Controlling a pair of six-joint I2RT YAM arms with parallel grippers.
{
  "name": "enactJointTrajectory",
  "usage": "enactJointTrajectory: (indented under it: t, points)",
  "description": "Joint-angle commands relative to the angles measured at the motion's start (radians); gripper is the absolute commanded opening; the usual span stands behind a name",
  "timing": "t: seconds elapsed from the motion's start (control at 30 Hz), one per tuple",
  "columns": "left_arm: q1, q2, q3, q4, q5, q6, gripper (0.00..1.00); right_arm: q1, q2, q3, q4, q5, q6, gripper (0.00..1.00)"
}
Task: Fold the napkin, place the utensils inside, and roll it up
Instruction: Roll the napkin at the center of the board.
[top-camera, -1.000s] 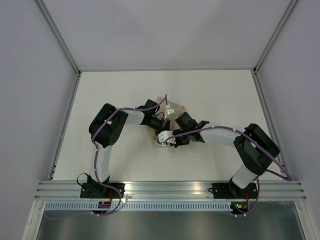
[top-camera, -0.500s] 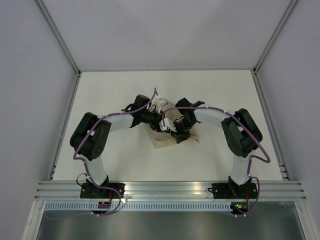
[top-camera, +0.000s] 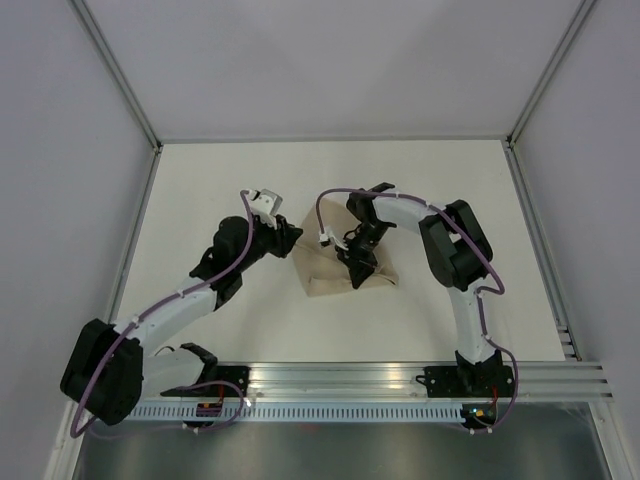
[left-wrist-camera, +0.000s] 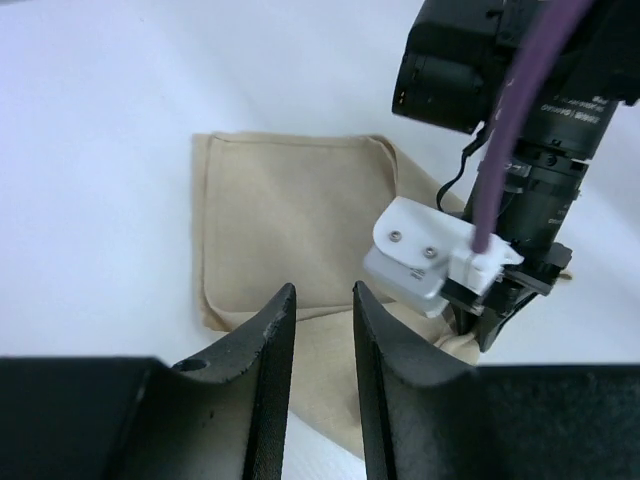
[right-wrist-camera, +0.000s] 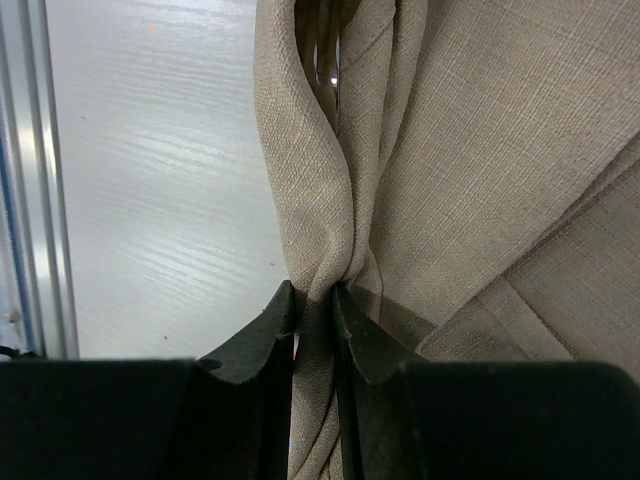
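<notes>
The tan napkin (top-camera: 322, 277) lies folded and bunched at the table's middle. It also shows in the left wrist view (left-wrist-camera: 290, 215) and the right wrist view (right-wrist-camera: 480, 150). My right gripper (top-camera: 356, 267) points down onto its right part and is shut on a bunched ridge of cloth (right-wrist-camera: 316, 300). My left gripper (top-camera: 291, 238) hovers just off the napkin's upper left corner, jaws slightly apart and empty (left-wrist-camera: 322, 305). The fork's tines show inside the folds.
The white table (top-camera: 200, 200) has a metal rail (top-camera: 340, 375) along its near edge and grey walls on the other three sides. The right arm's white camera mount (left-wrist-camera: 425, 255) hangs close in front of my left gripper.
My left gripper has drawn back to the left, off the napkin, and it now hangs higher above the table. My right gripper has stayed on the cloth while its arm swung back.
</notes>
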Motion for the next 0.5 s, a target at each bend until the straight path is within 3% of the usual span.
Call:
enactJointTrajectory:
  t: [0.0, 0.23, 0.47]
  points:
    - [-0.044, -0.101, -0.06, 0.096, -0.183, 0.013, 0.35, 0.009, 0.122, 0.034, -0.101, 0.028, 0.008, 0.18]
    - [-0.343, -0.207, -0.145, 0.179, -0.514, 0.27, 0.36, 0.011, 0.234, 0.17, -0.155, 0.028, 0.092, 0.18]
    - [-0.546, -0.112, -0.123, 0.188, -0.647, 0.453, 0.38, 0.012, 0.323, 0.263, -0.212, 0.04, 0.118, 0.18]
